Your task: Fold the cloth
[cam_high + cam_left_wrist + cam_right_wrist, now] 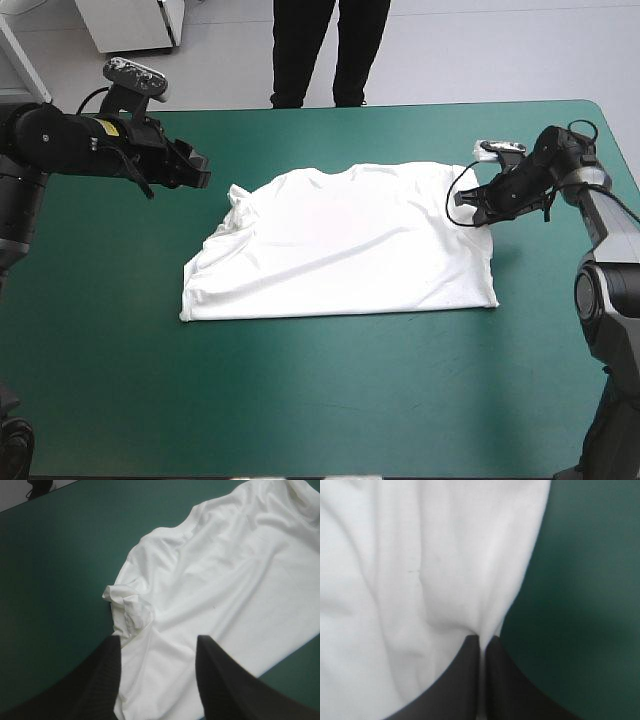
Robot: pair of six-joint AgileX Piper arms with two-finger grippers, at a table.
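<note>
Two grippers, one grip: right gripper (pixel 482 638) clamped on the T-shirt's (pixel 350 250) edge, shirt flat on the table (pixel 300 400) ahead of it. Left gripper (pixel 159 640) hangs with fingers (pixel 95 685) apart, bunched sleeve (pixel 131 611) just ahead; should stay still while the right one folds its edge inward.

T-shirt (pixel 345 255) lies between left end effector (pixel 200 170) and right end effector (pixel 470 207).

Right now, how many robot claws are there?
2. The left gripper is open by the T-shirt's bunched left sleeve; the right gripper is shut on its right edge.
</note>
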